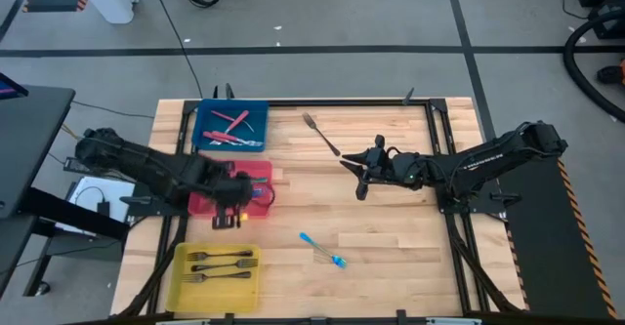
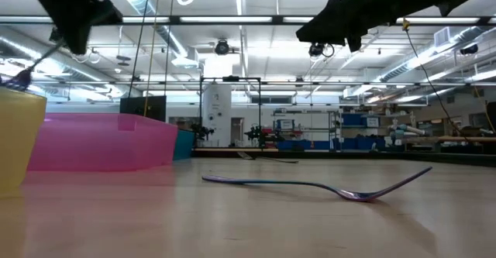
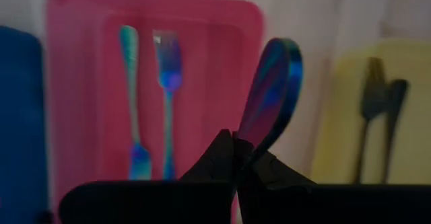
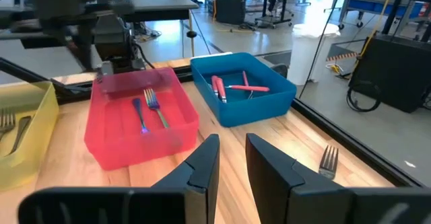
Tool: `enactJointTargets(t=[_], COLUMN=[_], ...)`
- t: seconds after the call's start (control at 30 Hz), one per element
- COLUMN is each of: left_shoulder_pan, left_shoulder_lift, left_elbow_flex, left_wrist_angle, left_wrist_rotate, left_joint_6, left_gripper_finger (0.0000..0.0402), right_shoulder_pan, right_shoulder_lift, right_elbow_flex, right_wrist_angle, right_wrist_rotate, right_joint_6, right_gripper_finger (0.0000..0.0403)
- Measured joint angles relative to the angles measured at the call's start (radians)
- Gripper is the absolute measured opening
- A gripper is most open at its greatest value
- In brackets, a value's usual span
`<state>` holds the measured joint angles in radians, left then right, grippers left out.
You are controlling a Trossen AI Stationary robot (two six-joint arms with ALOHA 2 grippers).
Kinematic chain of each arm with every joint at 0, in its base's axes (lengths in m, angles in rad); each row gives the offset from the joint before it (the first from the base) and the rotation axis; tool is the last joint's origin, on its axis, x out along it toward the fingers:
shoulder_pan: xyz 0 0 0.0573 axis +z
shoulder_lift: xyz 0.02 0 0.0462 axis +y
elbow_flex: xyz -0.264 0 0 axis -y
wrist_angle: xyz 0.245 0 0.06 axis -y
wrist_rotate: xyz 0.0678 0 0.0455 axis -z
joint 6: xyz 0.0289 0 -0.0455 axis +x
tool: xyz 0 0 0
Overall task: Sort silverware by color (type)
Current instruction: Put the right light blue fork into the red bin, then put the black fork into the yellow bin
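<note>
From above, the left gripper (image 1: 228,200) hangs over the pink tray (image 1: 262,172) at the surface's left edge, between the blue tray (image 1: 207,118) of red forks (image 1: 234,120) and the yellow tray (image 1: 186,284) of dark forks (image 1: 223,264). The right gripper (image 1: 359,182) hovers mid-surface beside a dark fork (image 1: 319,134); a blue fork (image 1: 322,248) lies loose nearer the front edge.

At table height, that blue fork (image 2: 325,187) lies arched, tines raised: thin, stiff, light and probably slippery, best pinched mid-handle.

The left wrist view shows its jaws shut on an iridescent handle (image 3: 273,89), above two matching forks (image 3: 149,103) in the pink tray (image 3: 87,62).

The right wrist view shows its jaws parted and empty, the dark fork (image 4: 328,161) just beside.
</note>
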<state>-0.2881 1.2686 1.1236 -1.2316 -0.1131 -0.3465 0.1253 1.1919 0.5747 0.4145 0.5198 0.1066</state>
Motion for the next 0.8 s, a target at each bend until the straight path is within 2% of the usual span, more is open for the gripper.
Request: enactJointTargets(t=[0.23,0.37,0.6,0.8], left_shoulder_pan=[0.206,0.278,0.337,0.343], left_shoulder_lift=[0.001,0.001,0.002,0.002], left_elbow_flex=[-0.004,-0.064,-0.199,-0.206], left_wrist_angle=[0.004,0.0,0.013,0.03], left_wrist_rotate=[-0.003,-0.002,0.0,0.0], left_joint_6=[0.124,0.2,0.255,0.265], left_gripper_finger=[0.0006,0.0008,0.0035,0.007], right_shoulder_pan=[0.0,0.0,-0.003,-0.038], right_shoulder_lift=[0.0,0.0,0.0,0.0], right_elbow_flex=[0.0,0.0,0.0,0.0], right_wrist_angle=[-0.038,-0.047,-0.049,-0.025], right_wrist_rotate=[0.0,0.0,0.0,0.0], right_joint_6=[0.027,0.029,-0.008,-0.061], right_gripper_finger=[0.0082,0.0082,0.0082,0.0082])
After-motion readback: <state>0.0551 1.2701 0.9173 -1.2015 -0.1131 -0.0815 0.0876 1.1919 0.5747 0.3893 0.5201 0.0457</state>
